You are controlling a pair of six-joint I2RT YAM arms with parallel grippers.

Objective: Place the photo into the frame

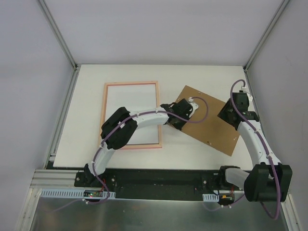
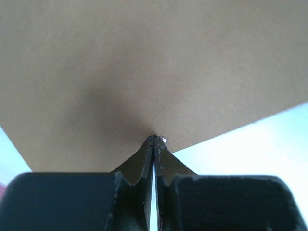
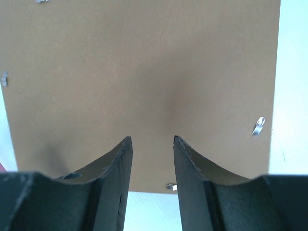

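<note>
Left gripper (image 2: 154, 138) jaws are pressed together, tips at the edge of the plain brown rectangular backing board (image 2: 144, 62); I cannot tell whether they pinch it. Right gripper (image 3: 151, 139) jaws stand apart over that board, near the white table's (image 1: 82, 125) right edge. Left of centre lies the thin pink rectangular frame (image 1: 132, 83), with the white-backed paper photo (image 1: 130, 98) inside it.

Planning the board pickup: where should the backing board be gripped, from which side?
Probably its thin right edge, coming from the right: the backing board lies flat on the table, its face offers only small metal tabs to pinch, and the right end effector hangs open near that edge.
</note>
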